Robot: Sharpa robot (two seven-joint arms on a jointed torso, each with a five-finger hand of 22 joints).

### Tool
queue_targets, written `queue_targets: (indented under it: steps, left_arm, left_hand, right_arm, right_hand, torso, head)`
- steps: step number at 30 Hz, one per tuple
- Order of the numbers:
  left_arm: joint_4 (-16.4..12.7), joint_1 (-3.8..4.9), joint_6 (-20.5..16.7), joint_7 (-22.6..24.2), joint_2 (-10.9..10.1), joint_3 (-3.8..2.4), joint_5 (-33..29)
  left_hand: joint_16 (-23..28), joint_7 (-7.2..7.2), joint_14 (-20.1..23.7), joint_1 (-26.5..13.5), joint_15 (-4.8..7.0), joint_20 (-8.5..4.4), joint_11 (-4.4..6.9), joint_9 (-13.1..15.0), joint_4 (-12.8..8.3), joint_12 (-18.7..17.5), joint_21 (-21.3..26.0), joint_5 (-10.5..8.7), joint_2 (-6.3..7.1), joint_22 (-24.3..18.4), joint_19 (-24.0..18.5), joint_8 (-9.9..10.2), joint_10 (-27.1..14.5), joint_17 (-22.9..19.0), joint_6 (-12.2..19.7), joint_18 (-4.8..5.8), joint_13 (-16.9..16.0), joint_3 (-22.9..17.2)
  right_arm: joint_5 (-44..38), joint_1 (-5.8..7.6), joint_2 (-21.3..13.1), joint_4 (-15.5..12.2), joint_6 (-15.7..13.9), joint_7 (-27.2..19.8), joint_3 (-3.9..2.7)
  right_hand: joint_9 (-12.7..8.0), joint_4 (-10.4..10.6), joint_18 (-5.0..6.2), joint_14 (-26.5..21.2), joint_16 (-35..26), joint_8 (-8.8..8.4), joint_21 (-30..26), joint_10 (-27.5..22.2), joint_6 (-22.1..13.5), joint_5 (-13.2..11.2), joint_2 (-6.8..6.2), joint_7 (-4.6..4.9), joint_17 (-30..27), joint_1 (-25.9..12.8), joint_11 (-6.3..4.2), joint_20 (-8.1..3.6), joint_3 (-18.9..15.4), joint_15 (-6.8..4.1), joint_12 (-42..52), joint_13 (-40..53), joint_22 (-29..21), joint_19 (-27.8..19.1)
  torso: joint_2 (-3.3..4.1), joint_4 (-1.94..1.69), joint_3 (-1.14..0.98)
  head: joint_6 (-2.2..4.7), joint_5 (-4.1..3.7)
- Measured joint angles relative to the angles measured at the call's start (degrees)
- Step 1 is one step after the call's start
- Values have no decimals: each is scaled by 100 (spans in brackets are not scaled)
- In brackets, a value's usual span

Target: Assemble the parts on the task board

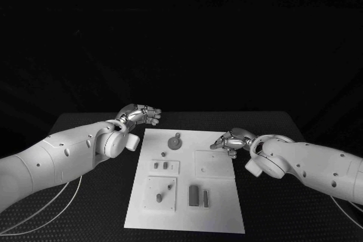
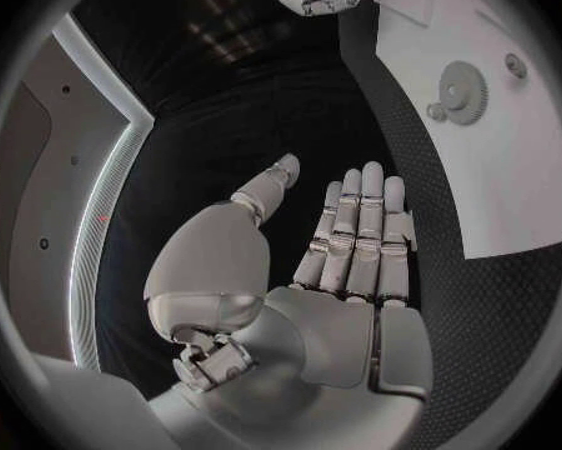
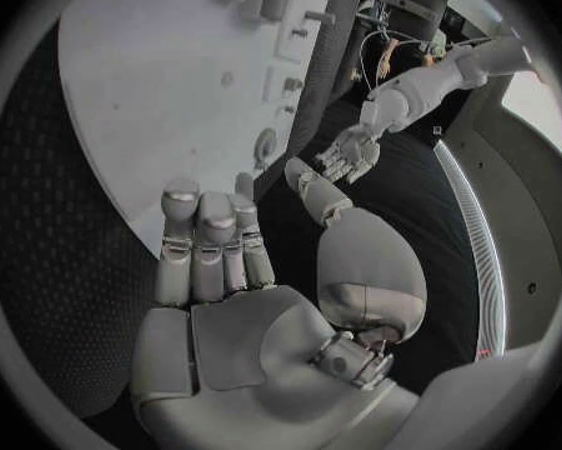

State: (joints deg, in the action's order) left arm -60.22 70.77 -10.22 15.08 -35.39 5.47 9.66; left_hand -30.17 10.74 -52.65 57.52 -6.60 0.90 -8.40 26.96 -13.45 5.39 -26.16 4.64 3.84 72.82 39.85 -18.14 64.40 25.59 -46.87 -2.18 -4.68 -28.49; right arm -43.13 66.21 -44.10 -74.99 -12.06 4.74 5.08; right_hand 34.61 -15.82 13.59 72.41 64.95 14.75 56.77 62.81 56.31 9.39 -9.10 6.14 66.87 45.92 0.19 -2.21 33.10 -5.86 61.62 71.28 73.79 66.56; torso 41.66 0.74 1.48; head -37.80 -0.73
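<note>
The task board [image 1: 219, 200] lay flat in the middle of the black bench [image 1: 91, 200], its long side running from near to far. A round, toothed part [image 1: 174, 142] sat on its far end, slightly left of the board's centre line. In the middle of the left side, two small upright parts [image 1: 160, 165] stood side by side in a shallow square frame. Nearer on the left, a larger square plate held two small pegs, and just right of that plate two dark bar-shaped parts [image 1: 199, 196] stood close together. A raised square plate [image 1: 214, 163] occupied the right side of the board.

The left robot hand [image 1: 140, 115] hovered over the bench just beyond the board's far left corner. Its fingers were straight and apart and it held nothing, as the left wrist view confirmed [image 2: 344, 250]. The right robot hand [image 1: 233, 141] hung over the board's right edge, beside the far corner of the square plate. Its palm was empty, with the fingers partly curled and the thumb spread away from them [image 3: 231, 270].
</note>
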Motion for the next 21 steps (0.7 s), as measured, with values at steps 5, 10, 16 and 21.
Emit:
queue_targets:
  steps: [5,10,16,21]
  left_arm:
    - [108,-1,40,56,10,34,-83]
    - [296,-1,107,133,78,35,-193]
    - [462,-5,234,255,155,33,-351]
    - [473,-77,356,333,168,36,-431]
  left_hand:
    - [0,0,-29,-4,15,-20,19,-6,0,32,0,0,-5,14,26,-23,58,24,0,2,0,0]
    - [5,-21,-59,-23,45,-39,55,-13,0,59,23,0,-22,18,81,-41,128,49,-21,6,0,0]
    - [164,-22,-23,-35,9,-18,55,-39,-34,59,101,-10,-34,16,102,-46,137,48,-19,5,12,34]
    - [415,-76,168,-55,-82,57,57,-74,-122,-31,273,-99,-55,-26,26,-46,35,0,35,14,60,122]
  right_arm:
    - [560,-12,438,947,-38,-638,-112]
    - [1076,-5,730,1470,-30,-1072,-290]
    - [1569,-87,967,1816,73,-1405,-419]
    - [1826,-119,1001,1900,193,-1552,-491]
  right_hand:
    - [-5,-69,-33,-440,-432,-80,-420,-408,-252,230,183,150,-254,172,95,162,-163,104,-370,-265,-140,-526]
    - [9,-55,-25,-1257,-1480,-101,-1439,-1034,-483,249,335,301,-950,387,297,575,-213,406,-1298,-1184,-603,-1486]
    - [-35,-81,-166,-2027,-3311,-151,-2898,-1422,-780,193,374,363,-2172,501,651,1081,-187,1035,-3039,-3223,-1518,-2583]
    - [-200,-89,-174,-2144,-4346,-168,-3624,-1164,-881,193,413,311,-2943,601,809,1306,-281,1256,-4167,-4748,-2032,-2905]
  torso:
    - [-94,21,26]
    - [-164,27,31]
    - [-240,24,15]
    - [-270,12,-8]
  head:
    - [291,-20]
    - [576,-33]
    - [786,-37]
    - [805,-8]
